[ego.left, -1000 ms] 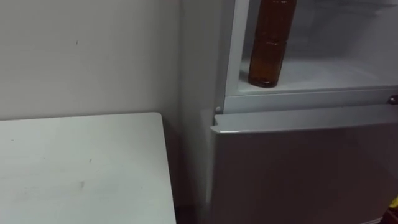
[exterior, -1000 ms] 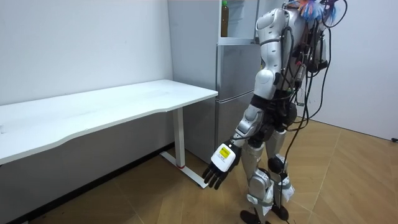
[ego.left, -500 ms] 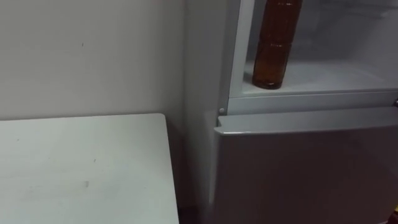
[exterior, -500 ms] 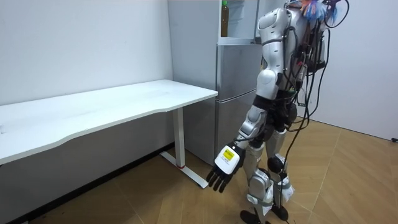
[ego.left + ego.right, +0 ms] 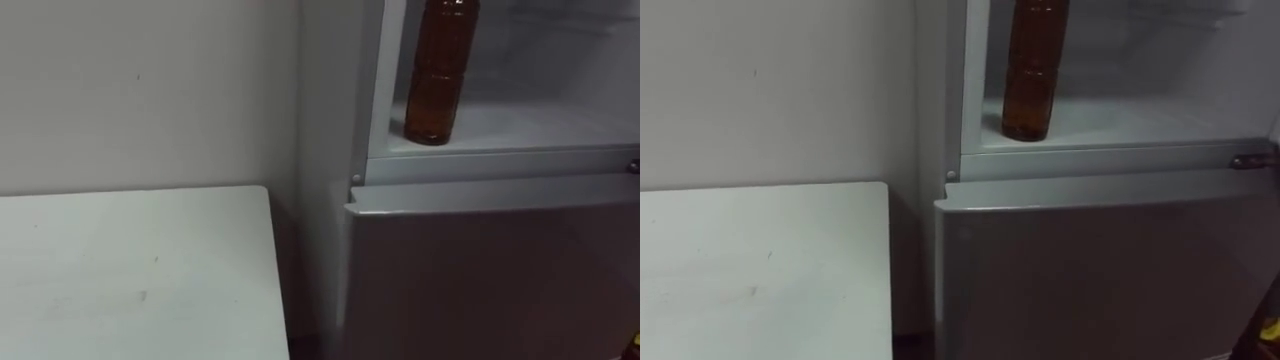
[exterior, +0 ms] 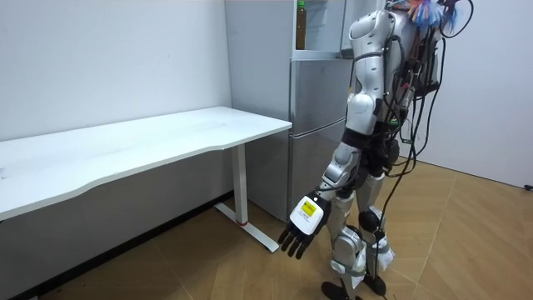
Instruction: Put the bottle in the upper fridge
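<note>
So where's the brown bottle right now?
In the left eye view the bottle stands upright in the open upper fridge, at the left front of its shelf, above the closed lower door and right of the white table.

Brown bottle (image 5: 438,75) upright on open upper fridge (image 5: 520,125) shelf, near left edge.

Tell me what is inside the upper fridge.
One brown bottle stands upright on the upper fridge's floor, near its left front corner. The compartment's right and upper parts lie out of frame.
</note>
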`<state>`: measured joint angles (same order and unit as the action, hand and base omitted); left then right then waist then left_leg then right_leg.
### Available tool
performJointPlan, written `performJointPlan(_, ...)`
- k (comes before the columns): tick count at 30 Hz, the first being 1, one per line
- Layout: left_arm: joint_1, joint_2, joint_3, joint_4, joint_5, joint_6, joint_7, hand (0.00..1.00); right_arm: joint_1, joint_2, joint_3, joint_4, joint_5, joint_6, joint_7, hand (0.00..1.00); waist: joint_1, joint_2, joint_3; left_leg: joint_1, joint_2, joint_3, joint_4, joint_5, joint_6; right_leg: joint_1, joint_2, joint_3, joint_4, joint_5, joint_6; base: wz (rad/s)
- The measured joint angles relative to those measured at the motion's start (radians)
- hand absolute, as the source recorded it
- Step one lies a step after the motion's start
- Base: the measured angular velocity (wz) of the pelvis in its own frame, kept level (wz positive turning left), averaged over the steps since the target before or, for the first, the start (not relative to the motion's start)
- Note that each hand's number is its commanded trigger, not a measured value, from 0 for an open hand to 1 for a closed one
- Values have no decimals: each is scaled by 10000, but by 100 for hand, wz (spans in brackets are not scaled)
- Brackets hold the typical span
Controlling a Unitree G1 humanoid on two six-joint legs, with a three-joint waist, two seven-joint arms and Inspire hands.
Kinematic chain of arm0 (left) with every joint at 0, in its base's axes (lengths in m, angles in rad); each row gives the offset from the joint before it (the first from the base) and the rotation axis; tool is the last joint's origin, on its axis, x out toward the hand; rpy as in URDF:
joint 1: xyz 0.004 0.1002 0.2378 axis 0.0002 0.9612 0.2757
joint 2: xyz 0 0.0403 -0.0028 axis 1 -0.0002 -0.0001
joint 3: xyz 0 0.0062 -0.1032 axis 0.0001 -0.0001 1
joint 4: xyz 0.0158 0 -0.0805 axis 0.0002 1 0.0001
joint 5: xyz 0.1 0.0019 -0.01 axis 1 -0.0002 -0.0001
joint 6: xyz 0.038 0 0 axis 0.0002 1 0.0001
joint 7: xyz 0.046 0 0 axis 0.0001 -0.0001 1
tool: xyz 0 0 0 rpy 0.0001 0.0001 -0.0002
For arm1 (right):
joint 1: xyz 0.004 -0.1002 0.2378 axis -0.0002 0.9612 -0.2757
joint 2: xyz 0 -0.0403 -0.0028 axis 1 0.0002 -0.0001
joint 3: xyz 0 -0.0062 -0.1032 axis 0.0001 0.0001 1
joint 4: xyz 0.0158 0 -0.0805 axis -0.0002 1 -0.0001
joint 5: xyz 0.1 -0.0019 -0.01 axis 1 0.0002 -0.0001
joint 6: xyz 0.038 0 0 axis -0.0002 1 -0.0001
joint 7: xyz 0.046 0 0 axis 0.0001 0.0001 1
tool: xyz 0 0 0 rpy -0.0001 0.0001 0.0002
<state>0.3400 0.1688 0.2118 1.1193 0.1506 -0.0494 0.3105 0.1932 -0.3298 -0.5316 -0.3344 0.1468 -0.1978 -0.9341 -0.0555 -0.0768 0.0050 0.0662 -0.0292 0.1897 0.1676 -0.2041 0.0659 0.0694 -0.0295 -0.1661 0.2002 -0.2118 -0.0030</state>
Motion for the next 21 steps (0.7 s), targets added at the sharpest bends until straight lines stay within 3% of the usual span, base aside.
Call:
performJointPlan(9, 1, 3, -27, 1, 203, 16, -129, 0, -589, -6, 113, -63, -922, -12, 407, 0, 91, 1, 0, -11, 2, -36, -10, 0, -1, 10, 13, -28, -101, 11, -6, 0)
performJointPlan(13, -21, 4, -247, 2, 202, 158, -121, 0, -757, -12, 600, -70, -1143, 42, 601, 0, 116, -14, -66, -8, 4, -36, -22, 0, -1, 40, 24, -19, -101, 36, -6, 0)
performJointPlan(21, -264, 5, -306, 9, 203, 212, -120, 0, -794, -28, 1085, -337, -1140, 178, 1289, 0, 362, 31, -44, 3, 19, -38, -26, -2, 0, 7, 16, -7, 56, 42, -13, 0)
